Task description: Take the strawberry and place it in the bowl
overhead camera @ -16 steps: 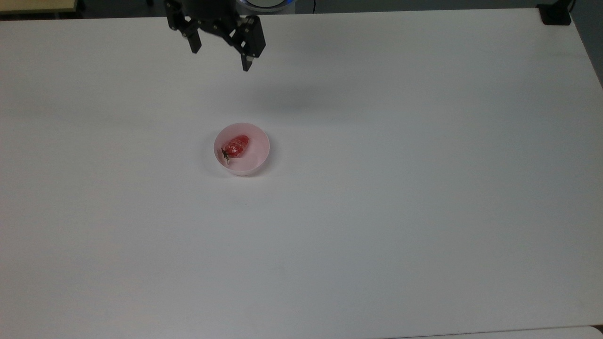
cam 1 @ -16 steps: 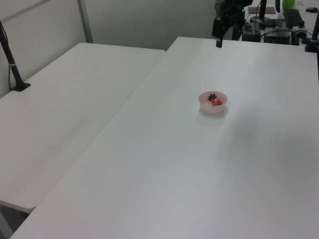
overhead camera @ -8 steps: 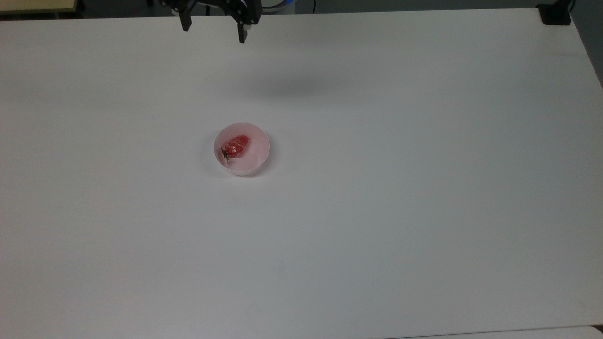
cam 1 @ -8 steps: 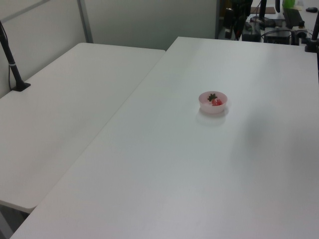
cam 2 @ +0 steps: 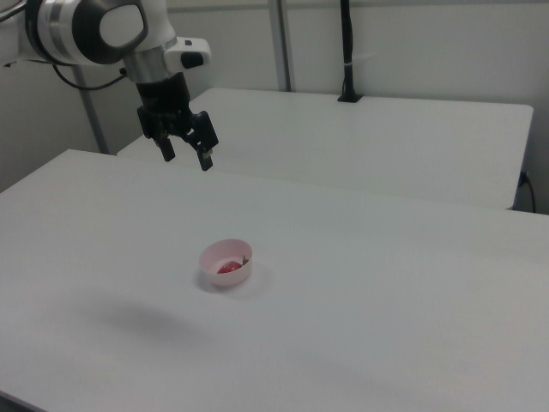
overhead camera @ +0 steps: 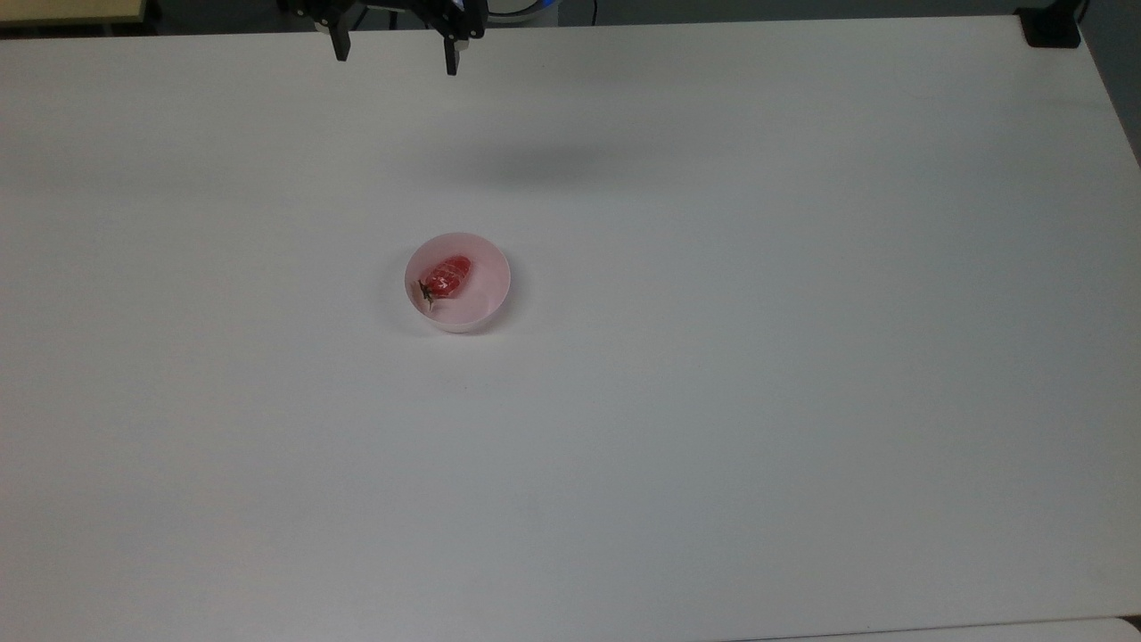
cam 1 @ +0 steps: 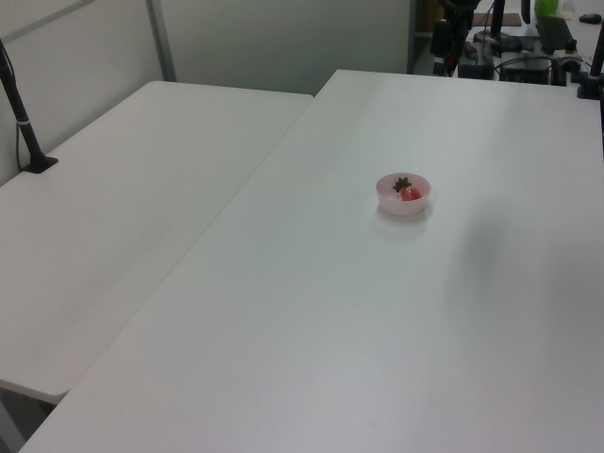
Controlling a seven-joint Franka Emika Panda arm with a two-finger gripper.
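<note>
White arm (cam 2: 103, 26) w/ silver joint rings; black two-finger claw (cam 2: 186, 158).

One small glossy red strawberry with a green leafy cap (overhead camera: 446, 276), just left of centre in the top view. One small round pale pink bowl (overhead camera: 486, 299) in the same spot. One black two-finger gripper (cam 2: 186, 152) in the upper left of the right view, two fingers (cam 2: 206, 159) counted on it, spread apart. Two white surfaces side by side in the left view: one (cam 1: 377, 321) filling the centre and right, another (cam 1: 123, 198) at the left. One black post (cam 1: 24, 123) at the left edge.
</note>
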